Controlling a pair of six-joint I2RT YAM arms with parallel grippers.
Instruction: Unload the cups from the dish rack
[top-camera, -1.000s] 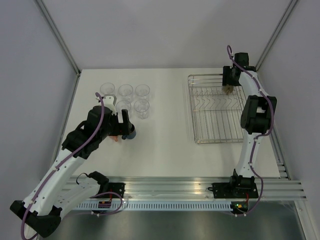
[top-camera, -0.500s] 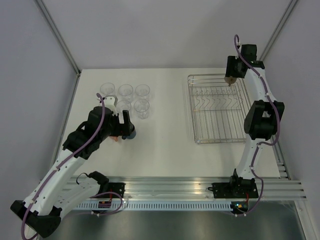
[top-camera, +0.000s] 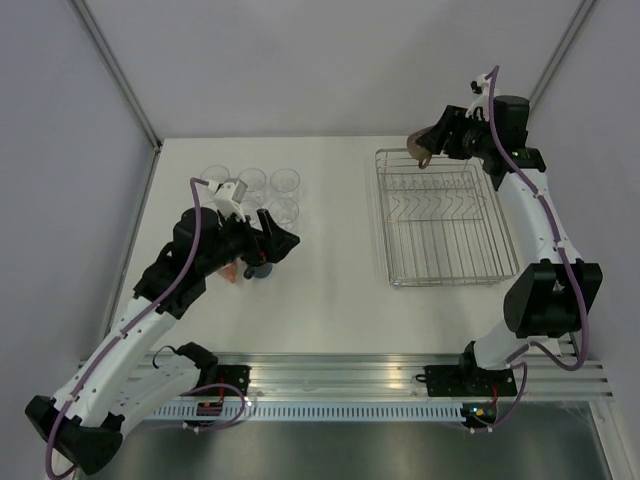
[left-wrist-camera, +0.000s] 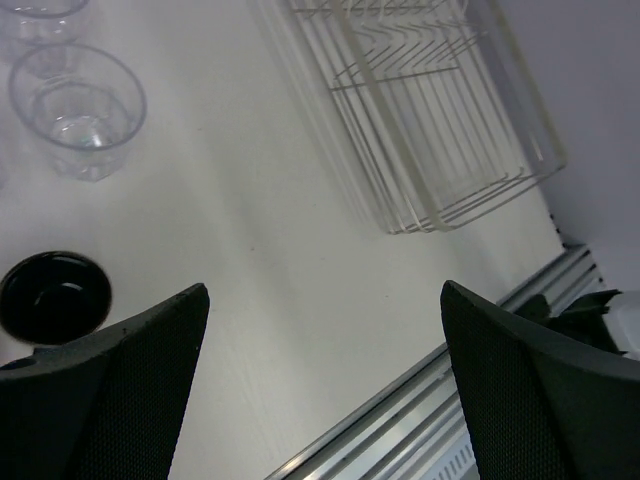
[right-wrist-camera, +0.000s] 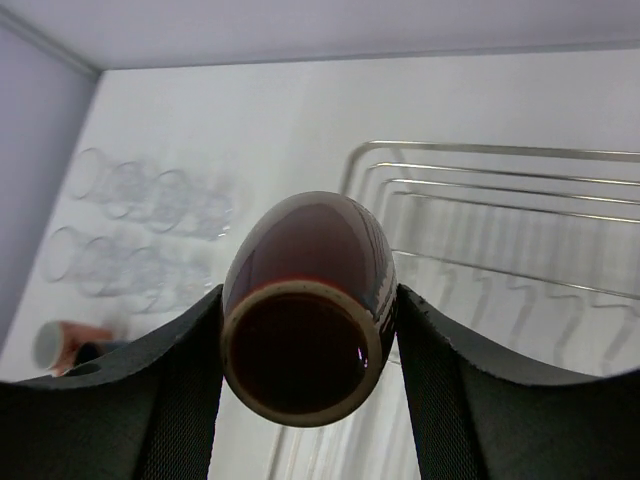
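My right gripper (top-camera: 434, 141) is shut on the brown mug (top-camera: 421, 147) and holds it on its side in the air over the far left corner of the dish rack (top-camera: 440, 262). In the right wrist view the mug (right-wrist-camera: 305, 290) sits between my fingers, base towards the camera, and the wire rack (right-wrist-camera: 520, 230) looks empty. My left gripper (top-camera: 287, 243) is open and empty, just right of the dark blue mug (top-camera: 258, 268) and salmon-orange mug (top-camera: 232, 272). Several clear glass tumblers (top-camera: 284, 182) stand beyond them. The left wrist view shows the blue mug (left-wrist-camera: 55, 296), a tumbler (left-wrist-camera: 78, 108) and the rack (left-wrist-camera: 430, 110).
The grey enclosure walls close in the table on the left, back and right. An aluminium rail (top-camera: 400, 372) runs along the near edge by the arm bases. White tabletop (top-camera: 335, 230) lies between the cups and the rack.
My right gripper has lifted the brown mug out of the rack's far end and swung it up and left. My left gripper has stayed open and moved right.
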